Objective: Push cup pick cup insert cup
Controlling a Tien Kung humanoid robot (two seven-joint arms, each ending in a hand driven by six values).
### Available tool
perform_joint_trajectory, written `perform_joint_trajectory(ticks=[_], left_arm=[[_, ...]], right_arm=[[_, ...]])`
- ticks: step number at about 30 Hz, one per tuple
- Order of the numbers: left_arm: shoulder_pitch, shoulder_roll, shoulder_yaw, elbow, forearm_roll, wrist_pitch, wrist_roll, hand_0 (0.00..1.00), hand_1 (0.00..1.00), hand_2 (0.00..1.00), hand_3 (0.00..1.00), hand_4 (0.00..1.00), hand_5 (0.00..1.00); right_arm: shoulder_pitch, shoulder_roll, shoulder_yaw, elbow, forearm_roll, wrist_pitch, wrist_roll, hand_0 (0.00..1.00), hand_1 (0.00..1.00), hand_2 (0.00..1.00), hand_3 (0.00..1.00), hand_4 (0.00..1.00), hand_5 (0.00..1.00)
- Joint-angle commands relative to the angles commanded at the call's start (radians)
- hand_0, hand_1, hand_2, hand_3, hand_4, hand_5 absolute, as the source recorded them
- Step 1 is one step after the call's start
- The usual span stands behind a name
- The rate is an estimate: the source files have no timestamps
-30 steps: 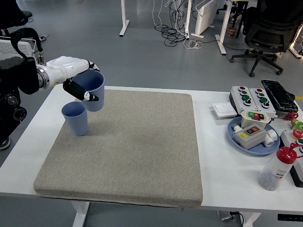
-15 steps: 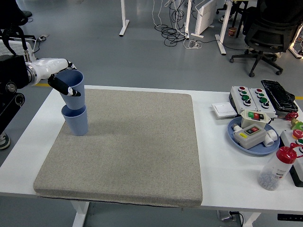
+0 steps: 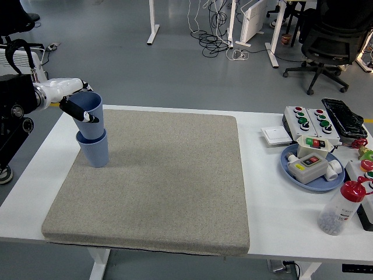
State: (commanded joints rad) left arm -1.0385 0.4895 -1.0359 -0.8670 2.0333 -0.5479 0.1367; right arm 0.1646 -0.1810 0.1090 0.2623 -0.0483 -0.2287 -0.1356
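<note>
While the left hand [image 3: 78,108] grips the upper cup [image 3: 88,114] by its rim, nested in the lower cup [image 3: 93,149] near the tabletop's far-left corner, both look light, stiff plastic, easily tipped.

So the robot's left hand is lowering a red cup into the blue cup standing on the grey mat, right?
Not quite: the cup in the left hand is not red. The head view shows a blue upper cup going into the lower blue cup. The rest holds: the left hand grips it, and the lower cup stands on the grey mat.
</note>
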Motion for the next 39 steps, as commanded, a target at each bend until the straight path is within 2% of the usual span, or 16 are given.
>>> perform_joint_trajectory(ticks=[6,9,16,17,22,23,28,29,34,35,39], left_arm=[[-0.002,-0.01,0.006,0.026,0.002,0.013,-0.012,0.449,0.535,0.614,0.609,0.615,0.112],[-0.002,-0.024,0.015,0.063,0.006,0.028,-0.023,0.449,0.535,0.614,0.609,0.615,0.112],[0.001,-0.038,0.023,0.113,0.017,0.037,-0.03,0.438,0.539,0.639,0.623,0.618,0.108],[0.002,-0.039,0.025,0.123,0.015,0.046,-0.033,0.373,0.595,0.781,0.787,0.742,0.247],[0.014,-0.043,0.033,0.145,0.014,0.087,-0.05,0.373,0.595,0.781,0.787,0.742,0.247],[0.017,-0.044,0.035,0.148,0.013,0.095,-0.053,0.888,0.949,0.998,0.998,0.919,0.48],[0.022,-0.048,0.039,0.164,0.007,0.131,-0.069,0.888,0.949,0.998,0.998,0.919,0.48],[0.023,-0.049,0.04,0.167,0.005,0.141,-0.072,0.968,0.998,0.998,0.998,0.973,0.537],[0.024,-0.052,0.037,0.182,-0.008,0.181,-0.08,0.968,0.998,0.998,0.998,0.973,0.537],[0.023,-0.052,0.037,0.184,-0.012,0.186,-0.08,0.998,0.998,0.998,0.998,0.998,0.572],[0.025,-0.051,0.037,0.185,-0.02,0.195,-0.08,0.998,0.998,0.998,0.998,0.998,0.572]], right_arm=[[-0.001,0.001,0.0,0.0,0.001,0.0,0.0,0.74,0.663,0.658,0.563,0.086,0.486],[-0.004,0.002,0.004,0.001,-0.004,-0.001,-0.002,0.74,0.663,0.658,0.563,0.086,0.486],[-0.007,0.002,0.006,0.001,-0.01,-0.002,-0.003,0.741,0.663,0.659,0.563,0.085,0.485],[-0.008,0.002,0.006,0.001,-0.009,-0.002,-0.003,0.741,0.663,0.659,0.562,0.084,0.484],[-0.011,0.001,0.004,0.001,-0.007,-0.002,-0.003,0.741,0.663,0.659,0.562,0.084,0.484],[-0.011,0.001,0.004,0.001,-0.006,-0.001,-0.002,0.741,0.663,0.659,0.562,0.084,0.484],[-0.01,0.001,-0.001,0.001,0.002,-0.002,0.0,0.741,0.663,0.659,0.562,0.084,0.484],[-0.009,0.0,-0.003,0.001,0.005,-0.002,0.001,0.741,0.663,0.659,0.563,0.085,0.484],[-0.006,-0.001,-0.006,0.001,0.01,-0.002,0.003,0.741,0.663,0.659,0.563,0.085,0.484],[-0.006,-0.001,-0.007,0.001,0.011,-0.002,0.004,0.741,0.663,0.659,0.562,0.084,0.484],[-0.004,-0.002,-0.009,0.001,0.016,-0.002,0.005,0.741,0.663,0.659,0.562,0.084,0.484]])
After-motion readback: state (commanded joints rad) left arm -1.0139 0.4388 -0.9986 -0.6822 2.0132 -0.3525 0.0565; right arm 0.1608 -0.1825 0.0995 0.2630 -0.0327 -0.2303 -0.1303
